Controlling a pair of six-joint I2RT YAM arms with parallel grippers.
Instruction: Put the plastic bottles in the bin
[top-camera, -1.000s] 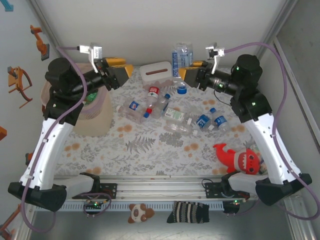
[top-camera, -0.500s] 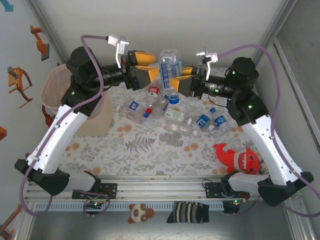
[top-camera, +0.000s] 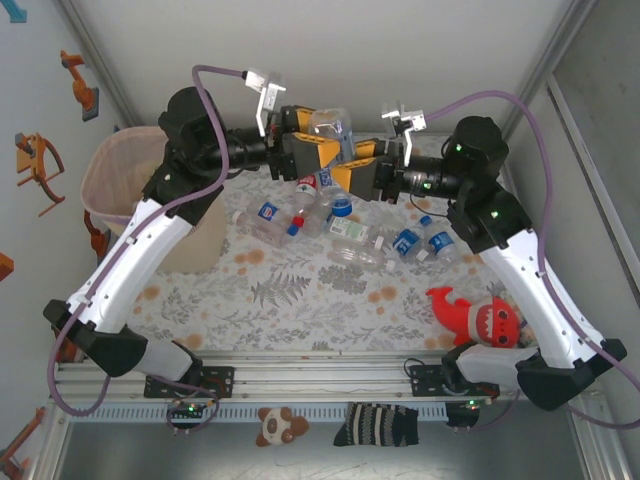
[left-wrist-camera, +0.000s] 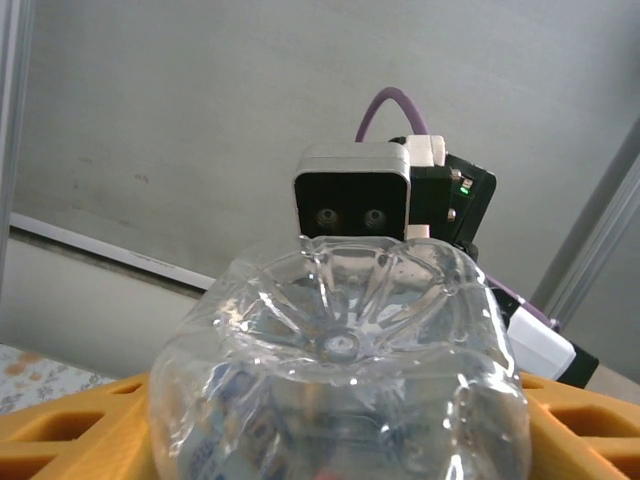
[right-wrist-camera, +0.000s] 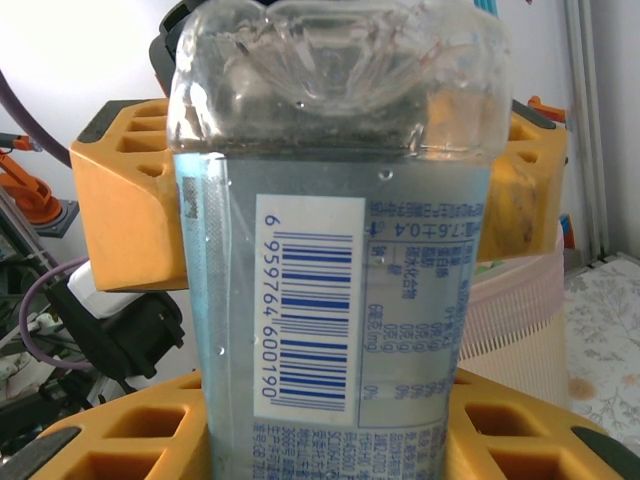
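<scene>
Top external: plastic bottle (top-camera: 328, 128) aloft at twelve o'clock, pinched by right gripper (top-camera: 342, 176), left gripper (top-camera: 324, 154) flanking it, hold unclear; best release only once left clamps firmly, then carry to bin (top-camera: 95, 190) at nine o'clock.

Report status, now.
Right fingers shut on clear bottle, mid-air. Left fingers flank its base, grip unclear. Bin far left, rim partly covered by left arm.
</scene>
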